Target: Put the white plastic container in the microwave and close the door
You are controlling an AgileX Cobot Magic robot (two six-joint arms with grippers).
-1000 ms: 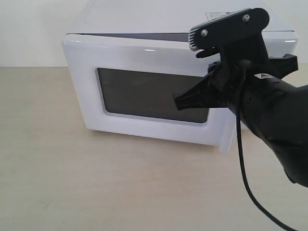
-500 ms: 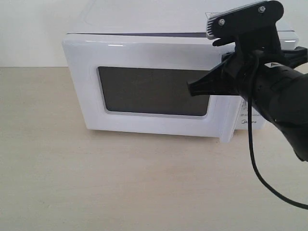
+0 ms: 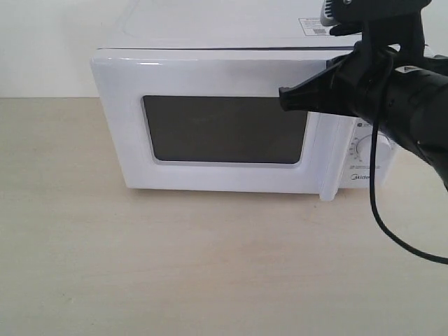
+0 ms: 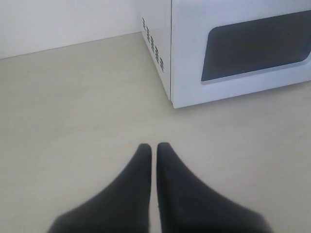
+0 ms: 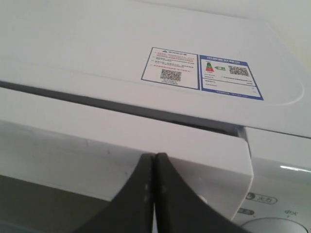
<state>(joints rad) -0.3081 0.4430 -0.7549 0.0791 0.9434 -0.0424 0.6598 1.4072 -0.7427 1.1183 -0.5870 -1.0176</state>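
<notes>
The white microwave [image 3: 210, 28] stands at the back of the table. Its door [image 3: 210, 73] with the dark window is nearly shut but still slightly ajar, a thin dark seam showing along its top edge [image 5: 121, 109]. My right gripper [image 3: 283, 98] is shut, empty, with its tips [image 5: 154, 156] against the door's upper right part near the handle side. In the left wrist view my left gripper [image 4: 151, 145] is shut and empty, well above the bare table in front of the microwave's [image 4: 158, 29] vented side corner. The white plastic container is out of view.
Two stickers [image 5: 199, 73] sit on the microwave's top. A round dial [image 3: 364, 150] shows on the control panel behind my right arm. A black cable [image 3: 378, 217] hangs from that arm over the light wooden table [image 3: 175, 266].
The door has swung from further ajar to nearly shut, still slightly ajar. My right gripper has moved back and to the right along with it, staying shut.
</notes>
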